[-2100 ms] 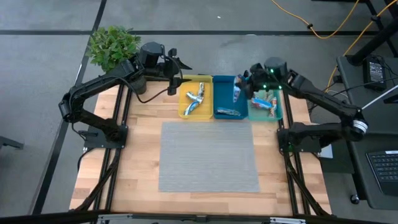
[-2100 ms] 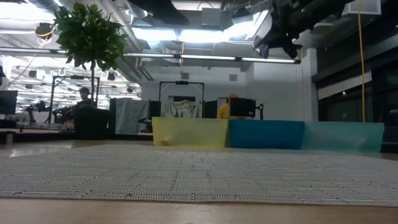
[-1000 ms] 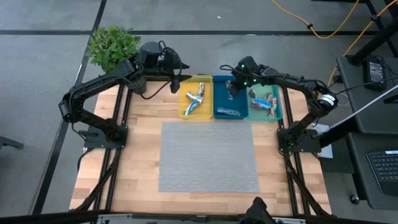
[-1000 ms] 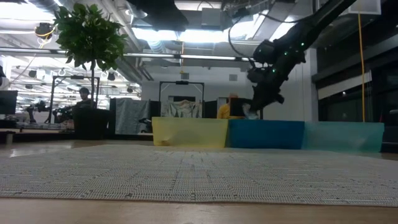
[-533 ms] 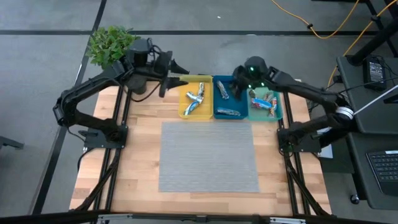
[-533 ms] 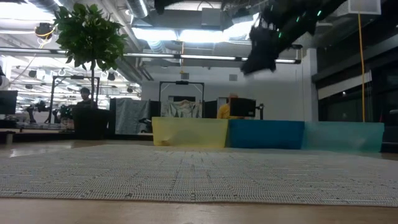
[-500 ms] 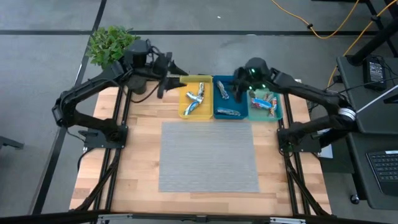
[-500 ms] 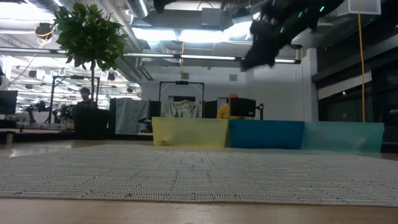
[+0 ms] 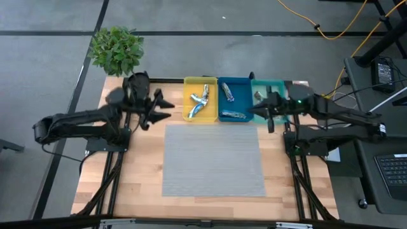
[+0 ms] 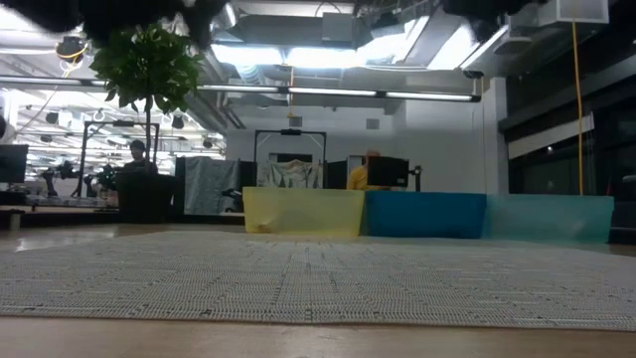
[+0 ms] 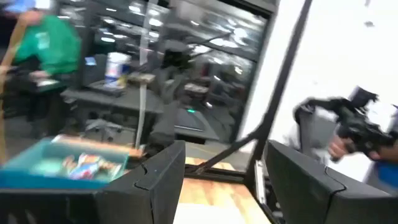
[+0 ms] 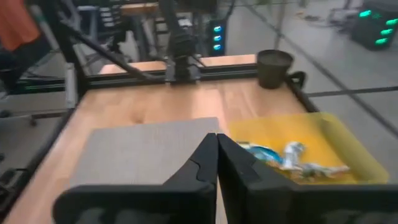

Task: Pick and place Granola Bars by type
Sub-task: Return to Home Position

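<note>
1. Left gripper (image 9: pixel 163 106): it hangs over the bare wood of the table (image 9: pixel 143 159), left of the yellow tray (image 9: pixel 212 113) and apart from it. It points toward the trays. Its fingers (image 11: pixel 163 174) stand wide apart with nothing between them.
2. Right gripper (image 9: pixel 252 112): it hangs above the near rim where the blue tray (image 9: pixel 242 97) meets the teal tray (image 9: pixel 275 85), pointing left across the row. In the right wrist view its fingers (image 12: pixel 205 158) are pressed together along their length and grip nothing.
3. Trays: three stand side by side, walls touching, along the far edge of the table. From left to right they are yellow, blue and teal. The grey mat (image 9: pixel 213 159) lies just in front of them with nothing on it.
4. Silver bars (image 9: pixel 200 102): they lie in the yellow tray, overlapping in a loose cross. One long axis runs roughly near to far; the other slants from far-left to near-right.
5. Far blue bar (image 9: pixel 227 93): it lies in the blue tray's far left part, its long axis near to far with a slight tilt.
6. Near blue bar (image 9: pixel 234 115): it lies along the blue tray's near wall, its long axis left to right.
7. Red-orange bars (image 11: pixel 84 166): they lie in the teal tray. From above the right arm covers most of them, and the left wrist view is too blurred to tell which way they point.
8. Plant (image 9: pixel 117 48): it stands at the table's far left corner.
</note>
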{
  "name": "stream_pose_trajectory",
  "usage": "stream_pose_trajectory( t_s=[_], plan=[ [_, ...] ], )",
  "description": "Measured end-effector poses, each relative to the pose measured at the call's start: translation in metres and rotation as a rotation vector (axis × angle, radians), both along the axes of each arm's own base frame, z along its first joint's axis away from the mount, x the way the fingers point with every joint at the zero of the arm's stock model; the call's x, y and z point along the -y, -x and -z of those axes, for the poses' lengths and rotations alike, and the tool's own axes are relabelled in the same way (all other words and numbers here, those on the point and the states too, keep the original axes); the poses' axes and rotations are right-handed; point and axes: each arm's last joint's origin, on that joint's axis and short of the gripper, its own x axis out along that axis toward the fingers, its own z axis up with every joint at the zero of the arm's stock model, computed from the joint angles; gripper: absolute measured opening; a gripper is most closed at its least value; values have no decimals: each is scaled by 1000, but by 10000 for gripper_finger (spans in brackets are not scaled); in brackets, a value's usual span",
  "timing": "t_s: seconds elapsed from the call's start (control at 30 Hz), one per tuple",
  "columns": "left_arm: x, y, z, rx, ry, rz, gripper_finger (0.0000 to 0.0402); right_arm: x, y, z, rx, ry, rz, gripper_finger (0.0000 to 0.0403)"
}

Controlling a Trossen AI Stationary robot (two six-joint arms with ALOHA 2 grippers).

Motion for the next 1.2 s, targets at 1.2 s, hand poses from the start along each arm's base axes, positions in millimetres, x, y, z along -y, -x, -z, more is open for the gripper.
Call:
stream_pose_trajectory(
  t_s=[1.2],
  plan=[
    [41, 71, 126, -57, 163, -263, 116, -6, 32, 27, 173, 48, 99, 5]
  ],
)
